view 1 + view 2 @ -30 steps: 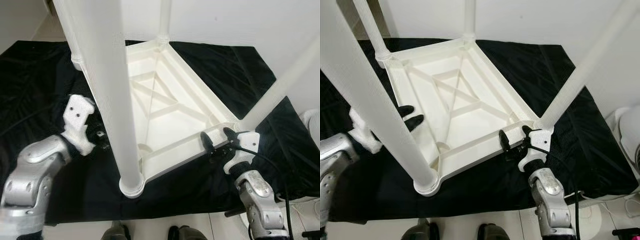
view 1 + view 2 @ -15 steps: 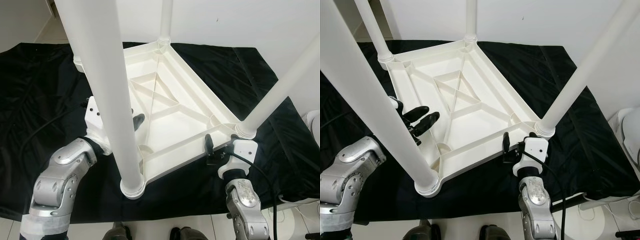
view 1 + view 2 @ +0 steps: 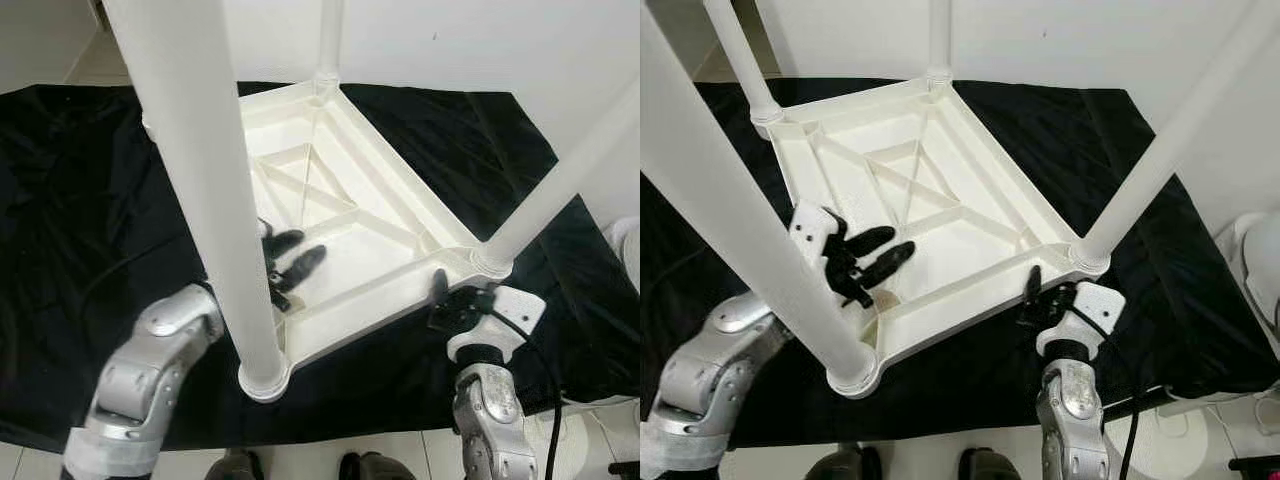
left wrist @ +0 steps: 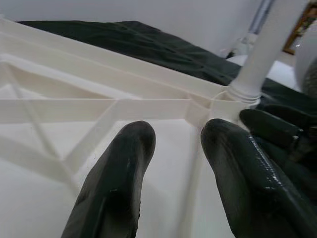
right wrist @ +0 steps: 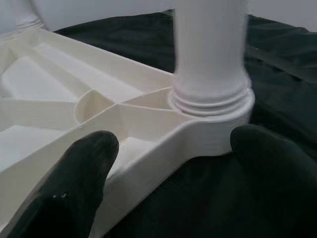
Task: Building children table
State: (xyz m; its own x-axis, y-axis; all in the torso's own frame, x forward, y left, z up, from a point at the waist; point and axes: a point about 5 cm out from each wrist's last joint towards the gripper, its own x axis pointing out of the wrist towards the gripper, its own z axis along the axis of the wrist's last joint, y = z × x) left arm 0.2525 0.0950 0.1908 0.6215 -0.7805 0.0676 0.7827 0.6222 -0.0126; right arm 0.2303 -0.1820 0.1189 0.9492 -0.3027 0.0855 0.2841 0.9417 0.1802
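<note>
The white children's table [image 3: 930, 200] lies upside down on a black cloth [image 3: 1110, 160], legs up. Left end effector [image 3: 878, 253] hovers inside the ribbed underside beside the near-left leg [image 3: 750, 250], fingers parted, holding nothing. Right end effector [image 5: 173, 163] straddles the near-right corner by its leg [image 5: 210, 54], fingers wide apart and gripping nothing, dark cloth beyond the rim.

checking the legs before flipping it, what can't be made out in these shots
- Leg tops: the near leg and right leg run off the eye views' top edge.
- Tabletop face: lies downward on the black cloth, hidden.
- Left gripper wrist: behind the near leg, left eye view.
</note>
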